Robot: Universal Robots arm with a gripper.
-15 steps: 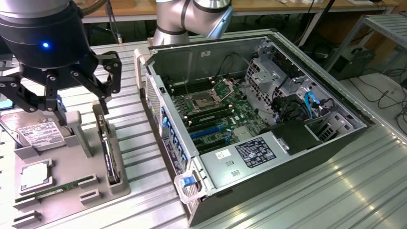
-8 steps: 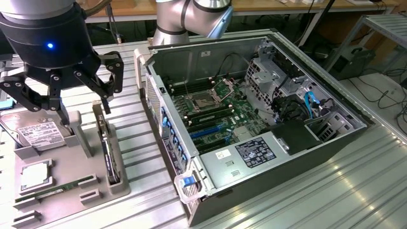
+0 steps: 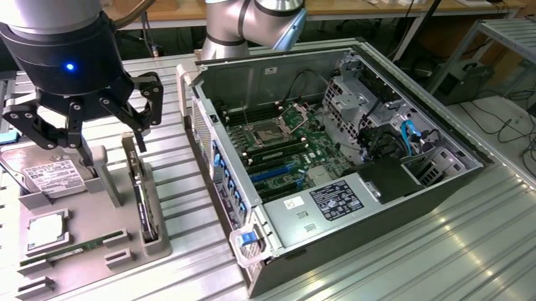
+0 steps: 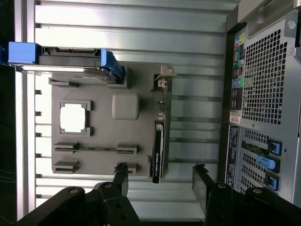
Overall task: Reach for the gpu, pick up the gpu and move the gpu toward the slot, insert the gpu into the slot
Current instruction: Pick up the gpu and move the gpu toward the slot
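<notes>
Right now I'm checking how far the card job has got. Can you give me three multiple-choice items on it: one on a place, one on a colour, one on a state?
1. Where is the gpu?
A. Standing on edge in the grey tray
B. Lying flat
C. Hanging in the air

2. What colour is the slot?
A. White
B. Blue
C. Red

3. How is the gripper?
A. Shut on the gpu
B. Shut on nothing
C. Open

Answers:
1 A: the thin black card stands upright in the tray's holder, apart from the gripper.
2 B: the long strip on the green board inside the case is blue.
3 C: the fingers are spread wide above the tray and hold nothing.
</notes>
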